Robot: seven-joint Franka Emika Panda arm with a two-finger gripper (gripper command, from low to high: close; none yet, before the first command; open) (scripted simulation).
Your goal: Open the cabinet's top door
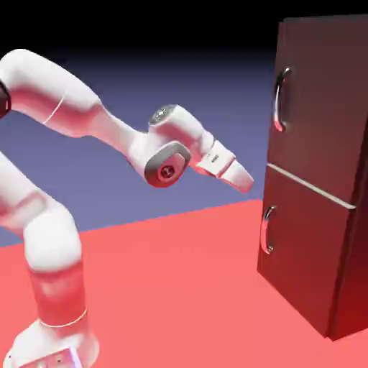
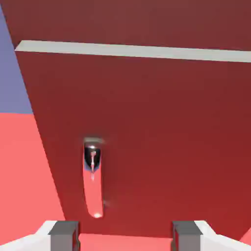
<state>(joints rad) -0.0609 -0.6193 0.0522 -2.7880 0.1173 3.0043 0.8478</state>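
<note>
End effector (image 1: 244,180) spread, empty, short of cabinet (image 1: 316,172), aimed at lower handle (image 2: 93,184). Top door (image 1: 320,100) shut, its handle (image 1: 280,99) higher up. Risk: grabbing wrong handle, probably, unless arm rises.

Arm (image 1: 86,115) folded, forearm reaching right; pincer (image 1: 244,180) angled downward, jaws apart, empty.

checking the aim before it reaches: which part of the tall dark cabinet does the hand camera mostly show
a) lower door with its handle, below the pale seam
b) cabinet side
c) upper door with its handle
a: in the hand view the pale seam runs above a curved silver handle on the lower door panel.
</note>
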